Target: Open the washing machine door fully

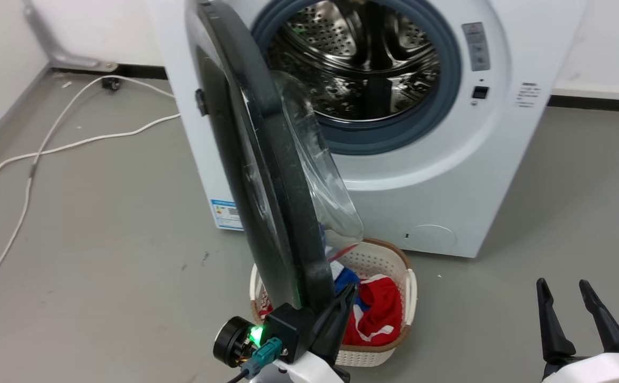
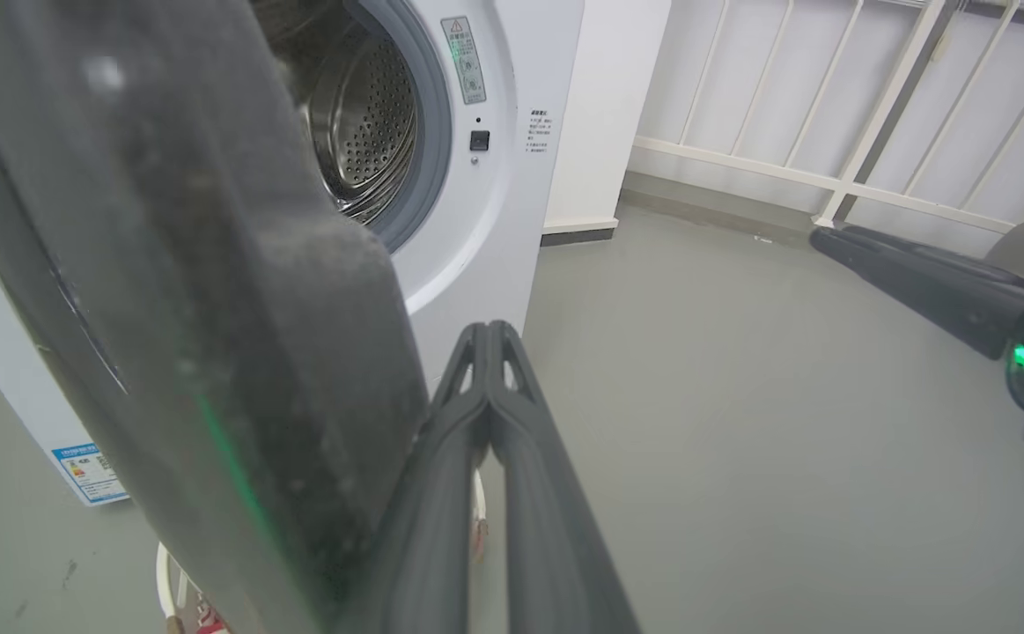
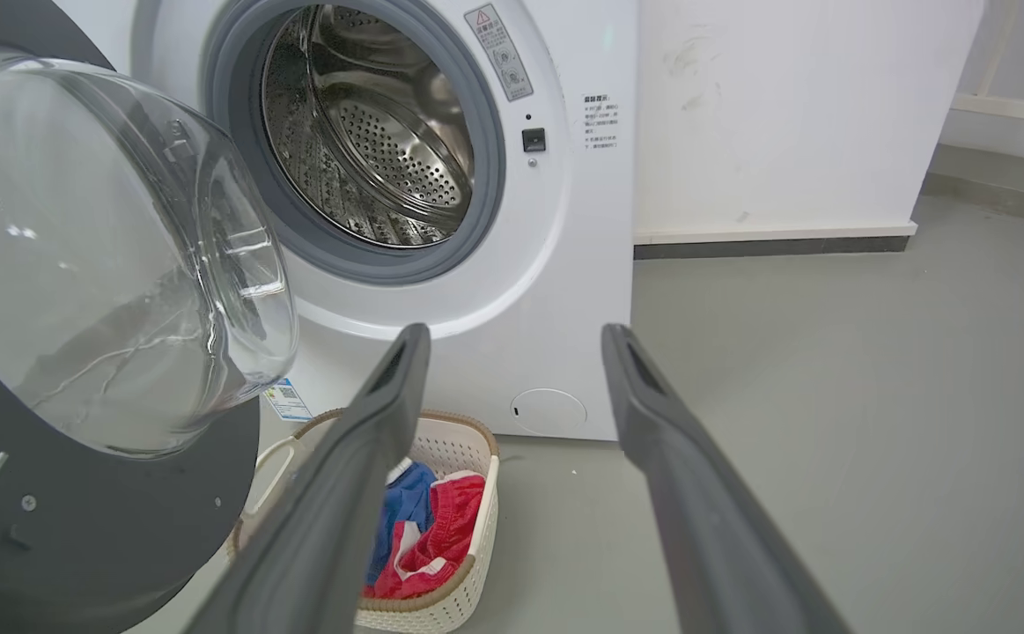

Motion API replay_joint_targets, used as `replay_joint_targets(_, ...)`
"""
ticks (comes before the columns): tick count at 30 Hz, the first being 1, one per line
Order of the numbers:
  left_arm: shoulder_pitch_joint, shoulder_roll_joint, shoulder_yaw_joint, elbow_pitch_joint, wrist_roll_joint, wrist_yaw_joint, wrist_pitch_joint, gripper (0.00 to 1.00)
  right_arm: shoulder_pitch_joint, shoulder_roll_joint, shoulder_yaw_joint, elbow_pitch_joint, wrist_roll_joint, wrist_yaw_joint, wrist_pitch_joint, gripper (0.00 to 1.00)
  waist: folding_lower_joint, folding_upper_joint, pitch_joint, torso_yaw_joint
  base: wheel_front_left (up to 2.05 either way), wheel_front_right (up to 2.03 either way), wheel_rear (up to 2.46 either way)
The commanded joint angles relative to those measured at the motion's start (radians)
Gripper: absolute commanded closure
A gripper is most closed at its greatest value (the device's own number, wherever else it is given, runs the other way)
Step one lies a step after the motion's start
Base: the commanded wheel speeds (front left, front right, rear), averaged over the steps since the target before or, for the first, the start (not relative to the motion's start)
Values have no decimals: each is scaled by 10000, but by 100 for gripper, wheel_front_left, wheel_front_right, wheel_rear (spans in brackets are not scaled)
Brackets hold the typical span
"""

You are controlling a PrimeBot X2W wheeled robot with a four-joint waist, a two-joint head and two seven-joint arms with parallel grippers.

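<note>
The washing machine (image 1: pixel 447 175) is a white front-loader with its steel drum (image 1: pixel 362 58) exposed. The washing machine door (image 1: pixel 266 175) stands swung out, edge-on to the head view, its clear glass bowl (image 1: pixel 320 175) bulging to the right. My left gripper (image 1: pixel 349 290) is shut, with nothing between its fingers, and lies against the inner side of the door's lower rim. In the left wrist view the gripper (image 2: pixel 489 330) sits just right of the door's dark rim (image 2: pixel 168 264). My right gripper (image 1: pixel 562 284) hangs open at the lower right, apart from the door (image 3: pixel 80 528).
A white laundry basket (image 1: pixel 397 254) with red and blue clothes stands on the floor under the door, in front of the machine. A white cable (image 1: pixel 48 149) trails over the grey floor at the left. A white railing (image 2: pixel 837 185) runs along the wall to the right.
</note>
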Motion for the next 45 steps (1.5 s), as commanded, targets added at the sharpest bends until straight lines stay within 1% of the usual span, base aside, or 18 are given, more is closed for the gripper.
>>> replay_joint_targets(1, -56, 242, 244, -18, 91, 192, 25, 100, -169, 21, -32, 8, -1, 1, -27, 0, 1, 0, 23, 321, 0, 0, 0)
replay_joint_targets(7, 12, 272, 99, -388, 136, 231, 78, 100, -226, 21, -75, 69, 29, 1, -56, 0, 1, 0, 42, 1129, 0, 0, 0)
replay_joint_targets(12, 35, 328, 161, -474, 94, 319, 33, 100, -246, 20, -110, 69, 39, 1, -71, 0, 1, 0, 52, 1790, 0, 0, 0)
replay_joint_targets(16, 65, 401, 350, -429, -17, 440, -43, 100, -248, 20, -169, 43, -72, 1, -84, 0, 1, 0, 51, 2256, 0, 0, 0)
replay_joint_targets(21, 196, 493, 771, -301, -264, 670, -159, 100, -328, 17, -136, -40, -247, 0, -91, 0, 1, 0, 29, 2664, 0, 0, 0)
replay_joint_targets(23, 219, 565, 922, -264, -327, 740, -179, 100, -341, 18, -109, -62, -280, 0, -78, 0, 1, 0, 22, 2704, 0, 0, 0)
replay_joint_targets(28, 319, 908, 1831, -84, -707, 1116, -413, 100, -366, 18, -38, -183, -418, 0, -38, 0, 1, 0, 4, 2834, 0, 0, 0)
replay_joint_targets(33, 292, 1445, 2884, 243, -1112, 1418, -631, 100, -355, 18, 3, -293, -557, 0, 31, 0, 1, 0, 34, 2833, 0, 0, 0)
replay_joint_targets(36, 109, 1691, 3403, 443, -1385, 1443, -709, 100, -344, 18, 19, -316, -637, 0, 99, 0, 1, 0, 82, 2792, 0, 0, 0)
replay_joint_targets(39, -127, 2012, 3909, 749, -1668, 1377, -716, 100, -372, 18, 33, -367, -664, 0, 162, 0, 1, 0, 165, 2721, 0, 0, 0)
replay_joint_targets(45, -785, 2639, 4610, 1508, -2096, 1126, -592, 100, -442, -11, 39, -583, -785, 0, 339, 0, 1, 0, 448, 2521, 0, 0, 0)
